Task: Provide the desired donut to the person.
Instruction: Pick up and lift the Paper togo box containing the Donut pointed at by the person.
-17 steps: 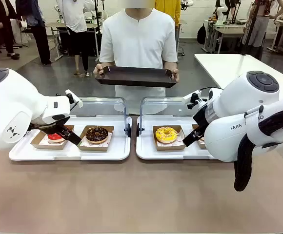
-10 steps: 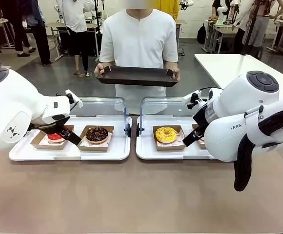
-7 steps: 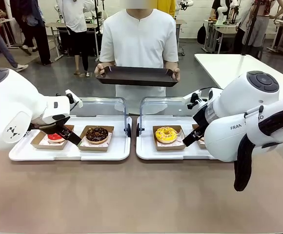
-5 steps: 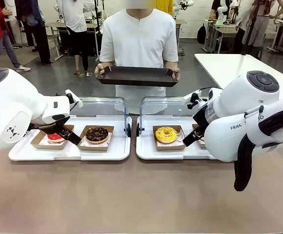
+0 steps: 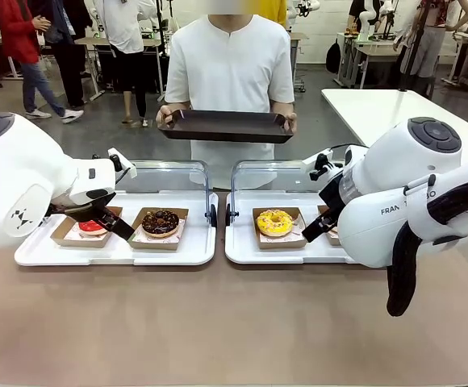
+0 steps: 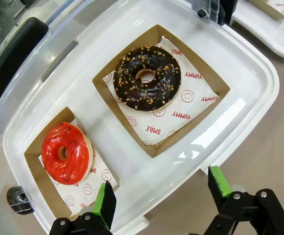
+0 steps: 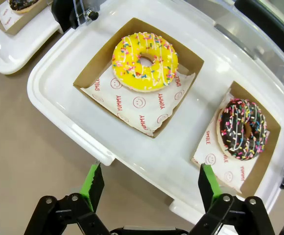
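Red-topped bystander (image 5: 22, 44) stepped right — person (image 5: 230, 60), tray (image 5: 226, 126) unmoved

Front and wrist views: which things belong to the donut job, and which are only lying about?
Job: the person, brown tray, red donut, nut-topped chocolate donut, yellow donut, sprinkled chocolate donut, left gripper, right gripper, both open.
Lying about: white side table, passers-by behind.

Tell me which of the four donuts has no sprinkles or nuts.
The red-glazed donut, boxed beside the nut-topped chocolate donut; the yellow donut and the other chocolate donut carry sprinkles.
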`<state>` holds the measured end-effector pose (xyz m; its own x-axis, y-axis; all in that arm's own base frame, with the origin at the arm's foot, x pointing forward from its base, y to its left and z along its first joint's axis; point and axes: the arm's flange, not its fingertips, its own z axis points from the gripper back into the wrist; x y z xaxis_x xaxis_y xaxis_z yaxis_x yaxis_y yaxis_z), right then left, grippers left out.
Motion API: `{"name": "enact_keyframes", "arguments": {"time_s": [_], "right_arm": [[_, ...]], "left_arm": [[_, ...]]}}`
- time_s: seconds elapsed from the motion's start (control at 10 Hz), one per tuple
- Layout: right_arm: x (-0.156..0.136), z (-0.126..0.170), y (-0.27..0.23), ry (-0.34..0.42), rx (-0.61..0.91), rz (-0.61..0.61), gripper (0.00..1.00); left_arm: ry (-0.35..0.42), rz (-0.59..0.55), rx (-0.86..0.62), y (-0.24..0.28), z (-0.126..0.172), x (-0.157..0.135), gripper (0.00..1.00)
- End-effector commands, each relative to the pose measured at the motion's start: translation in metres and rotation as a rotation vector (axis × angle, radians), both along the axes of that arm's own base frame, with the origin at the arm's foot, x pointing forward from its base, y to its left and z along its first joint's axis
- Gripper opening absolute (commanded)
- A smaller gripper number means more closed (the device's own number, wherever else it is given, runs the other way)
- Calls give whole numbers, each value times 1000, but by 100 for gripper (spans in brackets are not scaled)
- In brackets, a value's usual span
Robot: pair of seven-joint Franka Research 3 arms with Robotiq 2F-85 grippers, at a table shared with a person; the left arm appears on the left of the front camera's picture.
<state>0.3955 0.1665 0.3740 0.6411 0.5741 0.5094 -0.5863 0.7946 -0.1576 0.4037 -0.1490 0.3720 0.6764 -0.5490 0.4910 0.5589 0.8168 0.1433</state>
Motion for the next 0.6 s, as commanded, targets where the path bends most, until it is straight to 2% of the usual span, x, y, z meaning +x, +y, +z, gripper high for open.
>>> {"name": "enact_keyframes", "arguments": {"time_s": [0.0, 0.1, 0.2, 0.4, 0.5], "right_arm": [[0, 0, 0, 0, 0, 0, 100], [-1, 18, 2, 16, -7, -30, 100], [-11, 42, 2, 54, 0, -24, 100], [-30, 102, 6, 96, -33, -62, 100], [-36, 136, 7, 128, -14, -102, 100]], "left_arm": [[0, 0, 0, 0, 0, 0, 100], [26, 22, 0, 8, 18, 4, 100], [56, 62, 19, 9, 37, -5, 100], [92, 70, 35, 16, 90, -10, 100], [134, 96, 49, 19, 115, -9, 100]]}}
